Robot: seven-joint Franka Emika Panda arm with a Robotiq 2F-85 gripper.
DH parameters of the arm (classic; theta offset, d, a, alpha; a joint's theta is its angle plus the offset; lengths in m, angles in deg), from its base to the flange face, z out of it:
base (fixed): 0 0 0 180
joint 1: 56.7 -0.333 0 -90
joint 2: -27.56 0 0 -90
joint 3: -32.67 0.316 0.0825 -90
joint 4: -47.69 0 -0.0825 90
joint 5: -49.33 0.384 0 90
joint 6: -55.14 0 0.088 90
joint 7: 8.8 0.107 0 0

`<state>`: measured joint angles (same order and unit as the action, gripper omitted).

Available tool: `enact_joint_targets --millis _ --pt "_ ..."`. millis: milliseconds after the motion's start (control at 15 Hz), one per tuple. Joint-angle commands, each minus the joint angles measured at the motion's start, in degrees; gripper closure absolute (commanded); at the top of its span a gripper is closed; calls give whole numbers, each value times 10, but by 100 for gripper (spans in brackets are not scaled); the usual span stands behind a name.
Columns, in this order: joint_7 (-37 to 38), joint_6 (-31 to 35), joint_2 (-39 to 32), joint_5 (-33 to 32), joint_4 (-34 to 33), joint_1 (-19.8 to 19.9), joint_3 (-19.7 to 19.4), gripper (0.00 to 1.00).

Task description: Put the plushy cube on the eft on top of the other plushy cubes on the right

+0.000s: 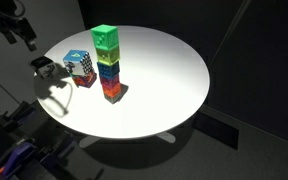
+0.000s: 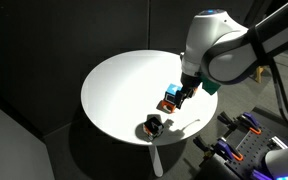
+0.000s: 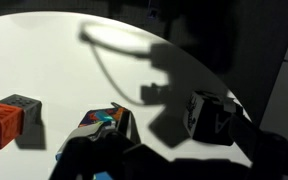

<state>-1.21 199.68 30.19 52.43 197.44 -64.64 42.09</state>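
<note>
table [image 1: 174, 75]: the broad part away from the cubes lay open to passage from above and from the sides.
tower [image 1: 106, 62]: tallest obstacle, standing just beside the blue-topped block [image 1: 80, 67] and walling off that flank.
blue-topped block: its top lay uncovered, with free room overhead.
plushy cube [image 1: 42, 66]: near the rim, apart from the blue-topped block, a strip of table between them.
gripper [image 2: 186, 95]: hung above the cubes' side of the table, touching none of them.
</note>
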Motion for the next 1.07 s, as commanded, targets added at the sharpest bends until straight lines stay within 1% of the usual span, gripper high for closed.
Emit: enact_joint_targets --millis 0,200,467,867,933,1000 --pt "50 -2 -54 -36 -43 -7 4 0" --pt "70 0 -85 -57 -64 -16 1 0" --pt "80 13 -121 -67 -88 -28 -3 0" --pt "83 27 -158 -65 -112 -44 -9 0" --pt "62 23 -146 -47 -98 -39 -4 0" --pt "62 23 -150 -47 -101 -40 -5 0"
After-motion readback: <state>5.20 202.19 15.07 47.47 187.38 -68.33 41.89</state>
